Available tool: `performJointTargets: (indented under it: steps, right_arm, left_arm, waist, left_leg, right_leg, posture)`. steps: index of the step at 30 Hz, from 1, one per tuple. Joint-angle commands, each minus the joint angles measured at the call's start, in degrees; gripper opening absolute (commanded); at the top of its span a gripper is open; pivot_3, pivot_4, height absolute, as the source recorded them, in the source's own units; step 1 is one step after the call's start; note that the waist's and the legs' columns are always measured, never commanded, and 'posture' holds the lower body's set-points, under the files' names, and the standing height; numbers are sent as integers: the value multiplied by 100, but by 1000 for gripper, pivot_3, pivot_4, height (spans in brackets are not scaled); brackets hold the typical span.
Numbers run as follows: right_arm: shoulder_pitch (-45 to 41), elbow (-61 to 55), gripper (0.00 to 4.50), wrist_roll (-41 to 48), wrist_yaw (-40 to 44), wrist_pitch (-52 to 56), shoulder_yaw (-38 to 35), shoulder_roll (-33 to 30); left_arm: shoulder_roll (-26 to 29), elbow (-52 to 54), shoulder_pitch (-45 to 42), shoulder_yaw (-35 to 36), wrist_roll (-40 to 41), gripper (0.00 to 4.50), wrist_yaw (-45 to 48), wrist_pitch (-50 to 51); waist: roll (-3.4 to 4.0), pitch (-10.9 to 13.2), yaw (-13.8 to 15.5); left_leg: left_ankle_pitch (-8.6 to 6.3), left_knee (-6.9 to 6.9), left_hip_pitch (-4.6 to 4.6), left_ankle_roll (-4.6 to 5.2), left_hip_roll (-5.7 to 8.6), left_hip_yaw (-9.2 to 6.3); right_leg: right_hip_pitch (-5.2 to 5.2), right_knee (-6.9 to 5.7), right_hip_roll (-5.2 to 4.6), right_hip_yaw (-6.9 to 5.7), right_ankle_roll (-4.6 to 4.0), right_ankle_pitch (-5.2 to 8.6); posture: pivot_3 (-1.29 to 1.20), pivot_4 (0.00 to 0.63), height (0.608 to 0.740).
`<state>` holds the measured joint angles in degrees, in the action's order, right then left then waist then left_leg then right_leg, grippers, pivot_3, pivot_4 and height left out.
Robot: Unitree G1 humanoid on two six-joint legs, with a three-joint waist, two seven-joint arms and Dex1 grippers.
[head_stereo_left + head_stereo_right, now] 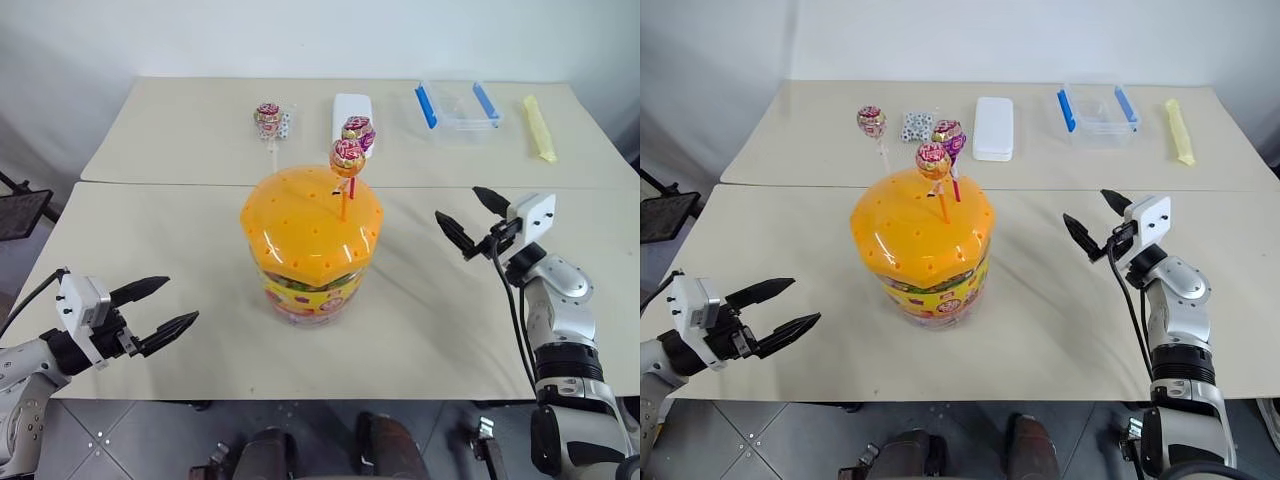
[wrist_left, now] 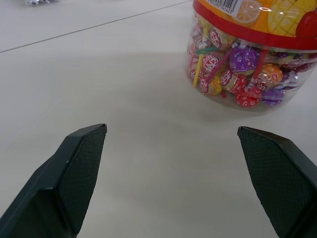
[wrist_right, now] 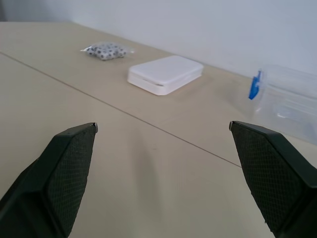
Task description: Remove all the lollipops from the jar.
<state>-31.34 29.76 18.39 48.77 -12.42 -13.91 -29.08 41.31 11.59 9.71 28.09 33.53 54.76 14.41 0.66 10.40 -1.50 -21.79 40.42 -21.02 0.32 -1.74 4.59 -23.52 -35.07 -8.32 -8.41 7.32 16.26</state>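
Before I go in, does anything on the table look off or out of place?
Nothing spilled or damaged. One oddity: three lollipops stand with sticks poked into the jar's orange lid. Both pincers, left and right, are open and empty.

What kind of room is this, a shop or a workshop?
Probably a robot test room, not a shop: plain tables pushed together against a bare wall, with a lollipop jar and a few props such as a clear box.

Three lollipops [image 1: 933, 158] standing in lid, one jar [image 1: 925, 245], two tables [image 1: 1060, 300], two grippers [image 1: 778, 308]
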Motion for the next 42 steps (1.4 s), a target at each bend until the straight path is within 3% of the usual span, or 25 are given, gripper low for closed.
performJointTargets:
  steps: [1, 8, 14, 17, 21, 29, 35, 39, 42]
  right_arm:
    - [258, -717, 4474, 510, 528, 247, -166, -283]
    - [1639, -3176, 4474, 2416, 1198, 2015, -1033, -1073]
    - [2652, -5001, 4474, 3957, 999, 2800, -1880, -1106]
    - [2957, -5680, 4474, 4483, 662, 3051, -2120, -1102]
    - [3025, -6125, 4474, 4879, 574, 2894, -2332, -913]
    - [3549, -6817, 4474, 5104, -274, 2781, -2305, -303]
    - [3681, -7012, 4474, 4962, -341, 2632, -2141, -114]
    - [3825, -7020, 4500, 4853, -297, 2532, -2105, -96]
    - [3843, -7032, 4500, 4855, -296, 2482, -2050, -115]
  left_arm:
    - [91, 311, 41, 72, 154, 4500, 92, 59]
    - [348, -116, -917, 546, 1529, 4500, 307, 1123]
    - [800, -816, -2185, 542, 2637, 4500, 717, 2224]
    - [877, -1212, -2884, 346, 2766, 4500, 921, 2488]
    - [780, -1738, -3688, -38, 2553, 4500, 1106, 2531]
    - [-830, -3997, -6655, -1879, 946, 4500, 1901, 1308]
    - [-1129, -4475, -7015, -2123, 569, 4500, 2442, 1232]
    - [-1241, -4667, -7176, -2108, 501, 3683, 2510, 1350]
    - [-1293, -4724, -7235, -2105, 454, 2731, 2566, 1419]
  waist:
    - [0, 0, 12]
    - [5, 4, 163]
    - [4, 4, 186]
    - [3, 4, 196]
    - [-1, 4, 227]
    - [-43, 0, 435]
    - [-46, 1, 223]
    - [-48, 2, 206]
    - [-49, 3, 243]
  left_leg:
    - [0, 0, 0, 0, 0, 0]
    - [0, 8, -3, 0, 0, -3]
    - [0, 13, 6, 1, 2, -3]
    - [0, 12, 8, 1, 2, 2]
    - [0, 13, 11, 1, 5, 12]
    - [-1, 53, -9, 3, 11, 16]
    - [-4, 15, 7, 8, 3, 56]
    - [-4, 5, 22, 7, 1, 60]
    - [-4, 12, 21, 8, 2, 66]
  right_leg:
    - [0, 0, 0, 0, 0, 0]
    - [2, 1, -1, 2, 1, -1]
    - [6, -2, 0, 11, 1, -1]
    - [5, -8, 4, 13, 1, -1]
    - [5, -4, 7, 18, 1, -1]
    - [7, 0, 19, 27, 14, -8]
    - [-14, 8, 33, 64, 17, -9]
    - [-12, 2, 33, 71, 17, -9]
    - [-11, 4, 32, 81, 17, -10]
  posture:
    - [0, 150, 740]
    - [0, 150, 740]
    - [0, 150, 740]
    - [0, 150, 740]
    - [0, 150, 740]
    - [0, 150, 740]
    - [0, 150, 740]
    - [0, 150, 740]
    - [0, 150, 740]
